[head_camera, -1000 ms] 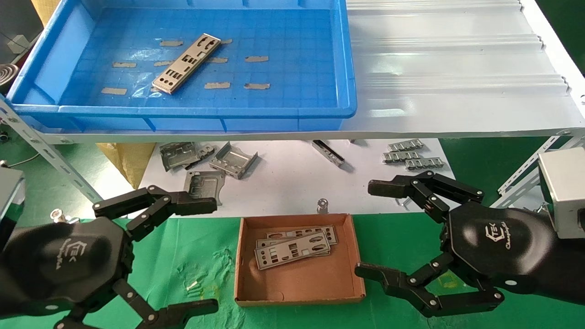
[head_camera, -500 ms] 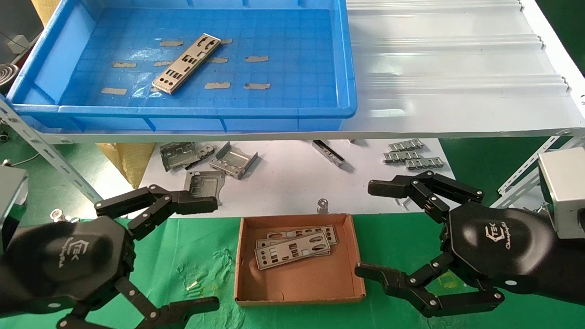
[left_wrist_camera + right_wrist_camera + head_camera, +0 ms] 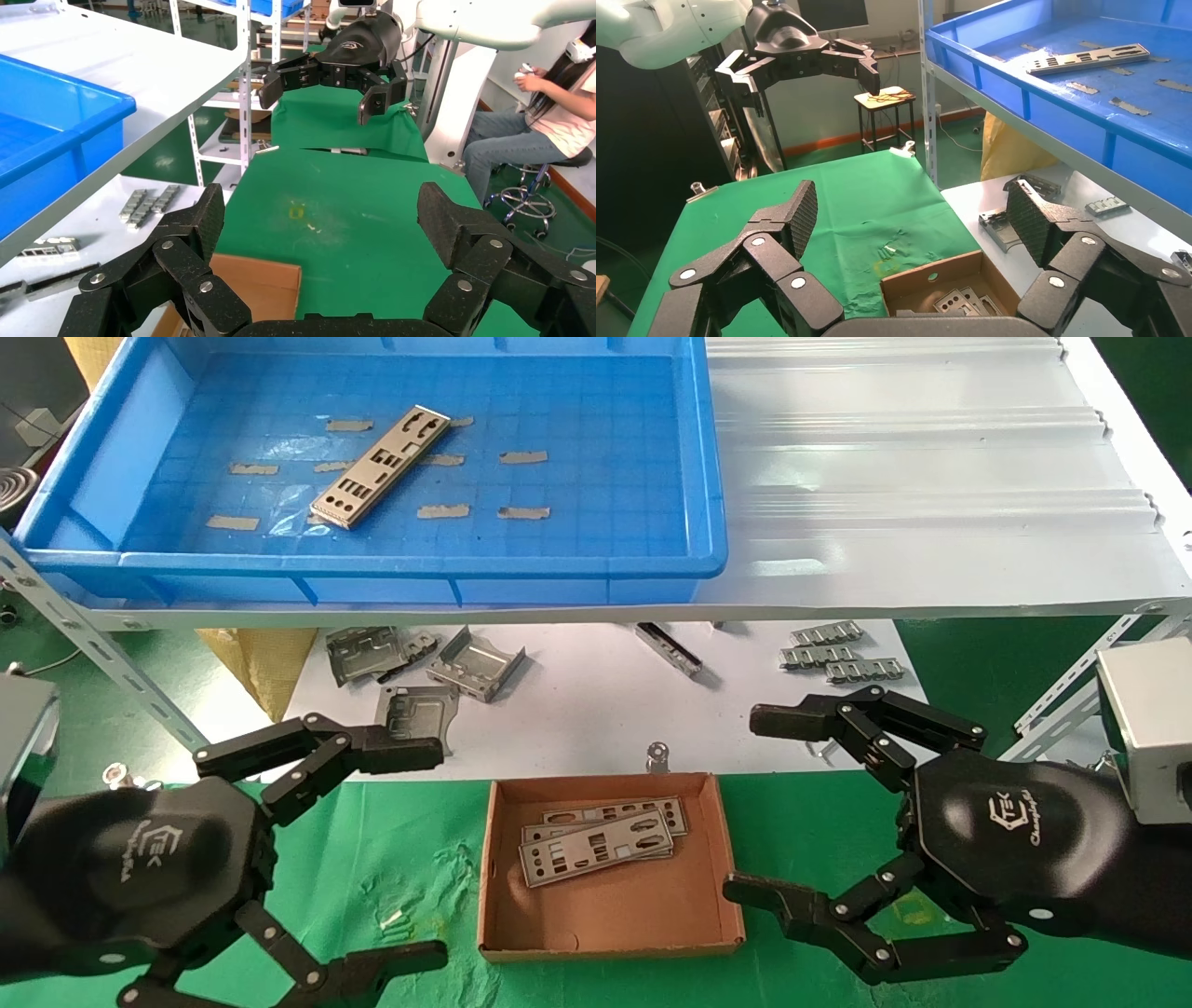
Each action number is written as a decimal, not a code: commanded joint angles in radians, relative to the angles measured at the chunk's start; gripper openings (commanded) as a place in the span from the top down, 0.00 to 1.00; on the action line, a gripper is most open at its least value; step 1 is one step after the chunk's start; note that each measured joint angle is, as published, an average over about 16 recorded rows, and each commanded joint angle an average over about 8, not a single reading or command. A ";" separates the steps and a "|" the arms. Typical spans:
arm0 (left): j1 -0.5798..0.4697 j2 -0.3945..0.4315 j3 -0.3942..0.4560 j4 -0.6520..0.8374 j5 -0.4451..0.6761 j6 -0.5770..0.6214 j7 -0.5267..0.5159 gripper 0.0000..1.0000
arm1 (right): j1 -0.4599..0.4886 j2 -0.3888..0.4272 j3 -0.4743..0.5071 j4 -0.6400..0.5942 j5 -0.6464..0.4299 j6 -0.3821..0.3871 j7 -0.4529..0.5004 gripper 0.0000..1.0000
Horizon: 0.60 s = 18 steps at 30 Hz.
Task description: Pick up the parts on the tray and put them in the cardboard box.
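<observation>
One silver punched part lies slantwise on the floor of the blue tray, which sits on the upper shelf; the right wrist view shows that part too. Other parts are stacked flat in the brown cardboard box on the green cloth; the box also shows in the right wrist view. My left gripper hangs open to the left of the box with nothing in it. My right gripper hangs open to the right of the box, also with nothing in it.
Grey bent brackets and small ladder-like strips lie on the white sheet under the shelf. A slotted steel upright slants down at the left. The white corrugated shelf sheet stretches right of the tray.
The left gripper has stayed where it was. The right arm, the parts and the box have stayed where they were.
</observation>
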 commanded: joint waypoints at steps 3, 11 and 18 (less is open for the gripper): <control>0.000 0.000 0.000 0.000 0.000 0.000 0.000 0.00 | 0.000 0.000 0.000 0.000 0.000 0.000 0.000 0.00; -0.001 0.001 0.001 0.001 0.000 0.000 0.000 0.00 | 0.000 0.000 0.000 0.000 0.000 0.000 0.000 0.00; -0.001 0.001 0.001 0.001 0.000 0.000 0.000 0.00 | 0.000 0.000 0.000 0.000 0.000 0.000 0.000 0.00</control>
